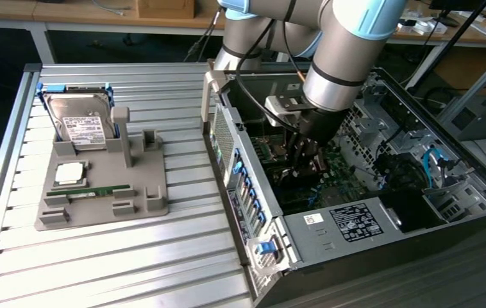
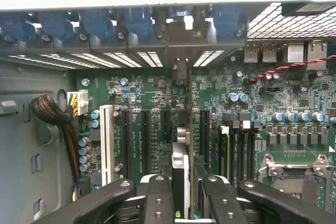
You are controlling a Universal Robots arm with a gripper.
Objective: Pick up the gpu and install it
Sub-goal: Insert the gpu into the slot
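Observation:
The gpu [image 2: 180, 163] shows edge-on in the wrist view as a thin card with a silvery metal edge, standing upright between my fingers [image 2: 157, 200]. My gripper [image 2: 184, 184] is shut on it. The card hangs over the green motherboard [image 2: 152, 93], in line with the black expansion slots [image 2: 164, 124] and the rear bracket openings [image 2: 181, 66]; I cannot tell whether it touches a slot. In the exterior view my gripper [image 1: 306, 159] is reaching down inside the open computer case [image 1: 333, 224].
A grey fixture [image 1: 97, 199] on the slatted table holds a hard drive [image 1: 84, 122], a processor [image 1: 70, 172] and a RAM stick [image 1: 89, 190]. Inside the case are a white slot [image 2: 107, 140], a cable bundle [image 2: 50, 111] and blue latches [image 2: 97, 22].

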